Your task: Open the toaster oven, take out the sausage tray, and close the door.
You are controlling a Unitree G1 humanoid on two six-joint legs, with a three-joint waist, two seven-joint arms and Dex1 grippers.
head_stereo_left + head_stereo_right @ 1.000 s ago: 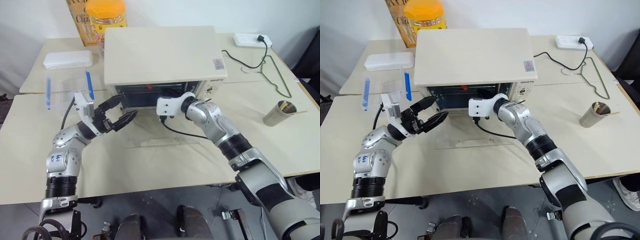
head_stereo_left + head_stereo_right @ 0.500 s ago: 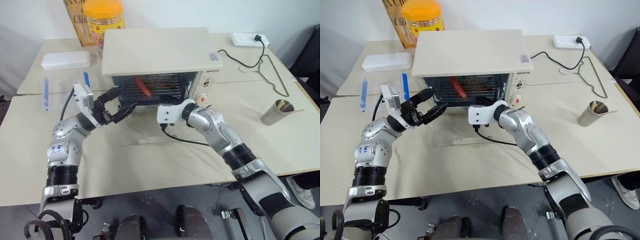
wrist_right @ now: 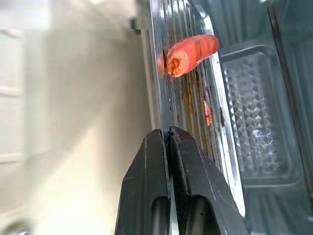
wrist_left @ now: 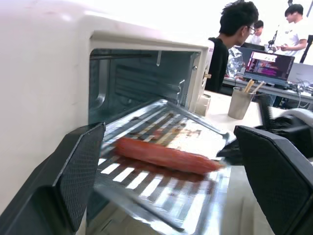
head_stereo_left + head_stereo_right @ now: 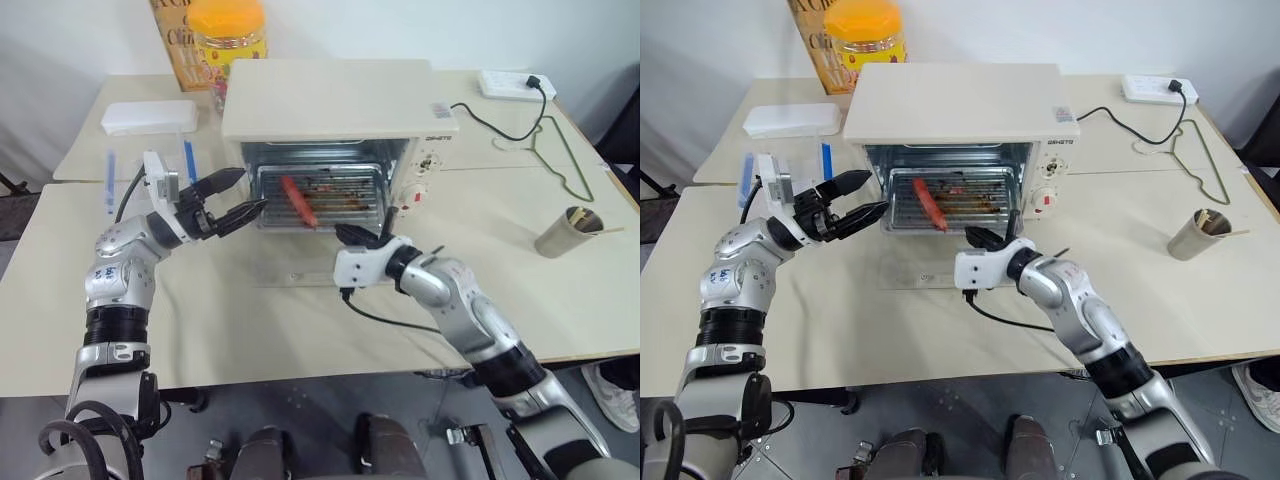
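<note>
Right hand (image 5: 992, 238) pinched shut on the sausage tray (image 5: 958, 206) front rim; left hand (image 5: 862, 200) wide. We draw level, keeping the sausage (image 5: 929, 202) from rolling.

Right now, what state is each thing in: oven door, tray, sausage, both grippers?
door: open, lying flat before the toaster oven.
sausage tray: partway out of the oven.
sausage: lying on the tray.
left gripper: open, empty.
right gripper: shut on the sausage tray's rim.
</note>
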